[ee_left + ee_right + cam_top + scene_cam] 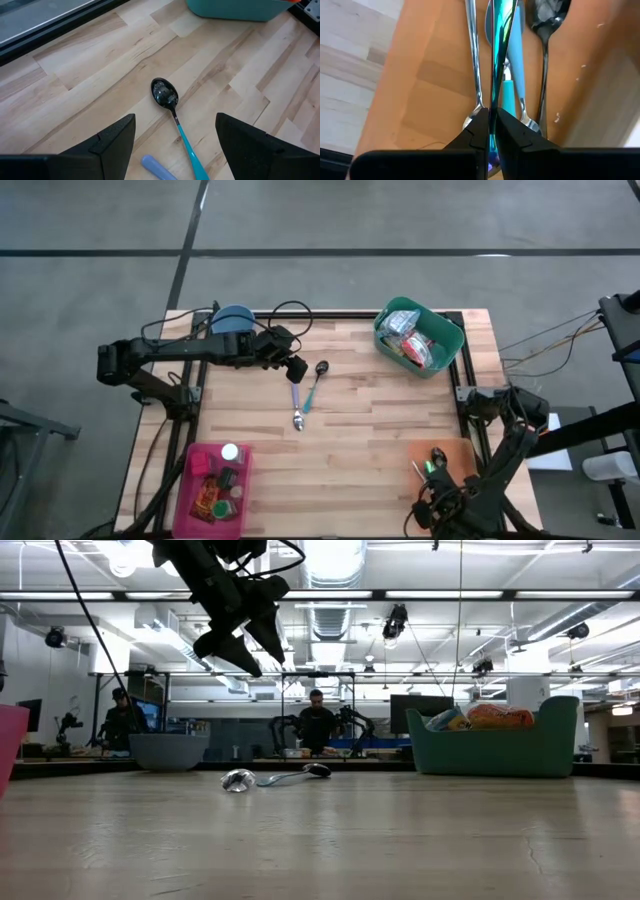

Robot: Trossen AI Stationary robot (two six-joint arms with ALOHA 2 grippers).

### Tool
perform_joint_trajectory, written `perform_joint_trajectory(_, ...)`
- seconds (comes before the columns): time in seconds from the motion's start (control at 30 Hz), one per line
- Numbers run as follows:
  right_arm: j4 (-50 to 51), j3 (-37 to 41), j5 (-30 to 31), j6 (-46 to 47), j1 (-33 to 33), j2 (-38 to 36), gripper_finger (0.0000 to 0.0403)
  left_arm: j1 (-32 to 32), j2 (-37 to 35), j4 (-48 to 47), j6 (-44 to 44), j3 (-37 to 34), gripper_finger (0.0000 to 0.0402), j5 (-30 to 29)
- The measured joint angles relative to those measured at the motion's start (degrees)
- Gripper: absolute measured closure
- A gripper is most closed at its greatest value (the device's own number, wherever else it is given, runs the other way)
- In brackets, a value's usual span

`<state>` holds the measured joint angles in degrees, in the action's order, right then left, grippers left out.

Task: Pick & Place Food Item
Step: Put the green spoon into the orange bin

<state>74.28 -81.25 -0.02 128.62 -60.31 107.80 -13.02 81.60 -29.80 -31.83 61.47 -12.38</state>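
While the left arm reaches in from the table's left edge in the high view, its left gripper (296, 367) hangs over the wood near the far middle, just beside the upper ends of two spoons: a purple-handled spoon (297, 408) and a teal-handled spoon (315, 383) with a dark bowl. Blue bowl (233, 319) sits at the far left edge behind the arm. Green bin (418, 336) of packaged food items (411, 337) stands at the far right corner. Pink bin (213, 485) with small containers sits at the near left. Right arm is folded at the near right, right gripper (432, 470) down over an orange tray (452, 459) of cutlery.

Low view: left gripper (243, 640) is well above the tabletop, fingers spread, nothing between them. Both spoons (275, 778) lie flat beneath it. Green bin (492, 750) stands at right, packets showing above its rim. People stand in the room beyond.

Left wrist view: fingers (115, 145) wide apart and empty; teal-handled spoon (175, 117) lies on the wood between them, purple handle tip (156, 167) beside it, bin wall (235, 9) beyond.

Right wrist view: fingers (481, 131) pressed together, clamping a thin shiny utensil (496, 60) upright above the orange tray (425, 65), where other spoons (545, 55) lie.
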Motion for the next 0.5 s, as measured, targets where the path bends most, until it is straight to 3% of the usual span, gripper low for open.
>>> perform_joint_trajectory(0.5,-13.68,12.04,-2.22,0.22,-0.31,-1.34,0.0388,-0.01,0.00,0.00,0.01,0.01,0.0122,-0.01)
